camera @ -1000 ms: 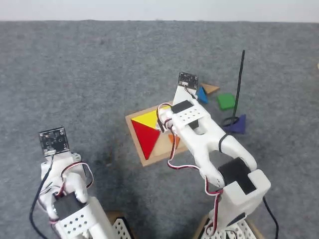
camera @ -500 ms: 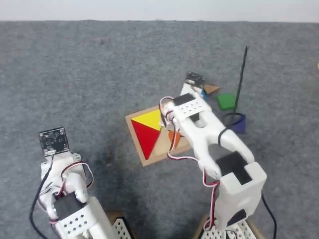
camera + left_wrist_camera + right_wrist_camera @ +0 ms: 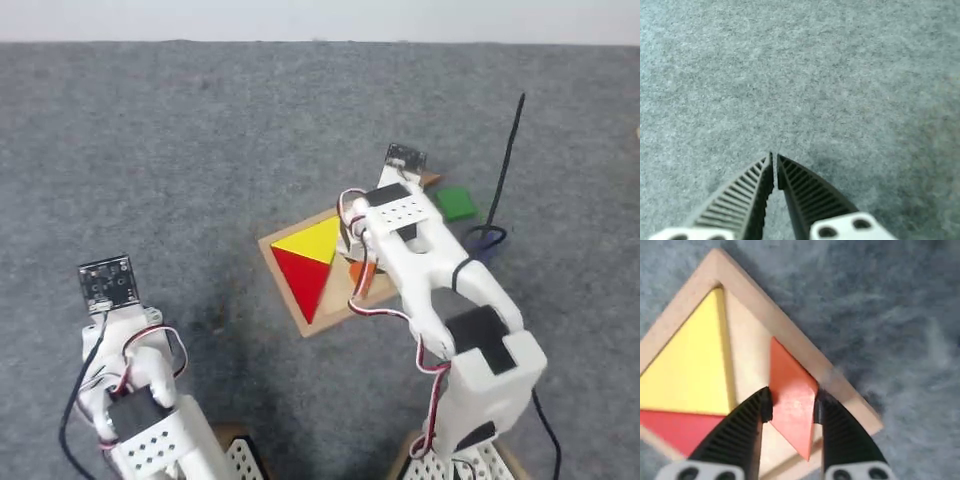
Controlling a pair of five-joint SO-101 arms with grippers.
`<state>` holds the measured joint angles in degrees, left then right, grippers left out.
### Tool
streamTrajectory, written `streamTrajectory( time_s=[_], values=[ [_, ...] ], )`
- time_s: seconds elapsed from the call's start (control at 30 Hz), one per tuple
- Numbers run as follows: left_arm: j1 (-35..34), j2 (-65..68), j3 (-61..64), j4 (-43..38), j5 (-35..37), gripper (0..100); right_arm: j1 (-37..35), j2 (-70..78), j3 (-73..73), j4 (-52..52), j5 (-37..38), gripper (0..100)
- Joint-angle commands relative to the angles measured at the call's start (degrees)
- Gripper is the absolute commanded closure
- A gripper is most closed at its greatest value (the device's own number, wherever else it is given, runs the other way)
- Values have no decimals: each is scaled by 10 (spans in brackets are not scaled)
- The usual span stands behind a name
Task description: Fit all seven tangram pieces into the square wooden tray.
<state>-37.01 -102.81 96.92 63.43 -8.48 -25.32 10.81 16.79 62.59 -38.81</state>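
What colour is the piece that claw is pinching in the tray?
The piece is orange, clearest in the right wrist view.

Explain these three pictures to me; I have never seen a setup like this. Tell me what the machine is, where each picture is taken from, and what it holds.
These are two small white robot arms on a grey mat. The wide picture comes from a fixed camera looking down. In it the left arm sits folded near the front, and the right arm is extended over a wooden tray. The other two pictures come from a camera on each arm's wrist, looking along its pincer.

A yellow triangle and a red triangle lie in the tray. A green piece lies on the mat beyond it.

The left pincer is shut on nothing, above bare mat. The right pincer grips an orange piece inside the tray, beside its rim.
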Motion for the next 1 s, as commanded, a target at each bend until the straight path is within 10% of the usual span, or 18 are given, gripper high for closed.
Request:
streamTrajectory(
  time_s=[0.0, 0.2, 0.33, 0.6, 0.97],
  values=[
    [3, -3, -4, 4, -6, 985, 14, -119, -5, 28, 50, 992],
    [3, -3, -4, 4, -6, 985, 49, -251, -5, 134, 157, 992],
    [3, -3, -4, 4, -6, 985, 176, -299, -4, 225, 385, 991],
    [2, -3, -4, 4, -6, 985, 450, -242, 91, 79, 665, 991],
    [3, -3, -4, 4, -6, 985, 511, -146, 135, -49, 690, 989]
  ],
)
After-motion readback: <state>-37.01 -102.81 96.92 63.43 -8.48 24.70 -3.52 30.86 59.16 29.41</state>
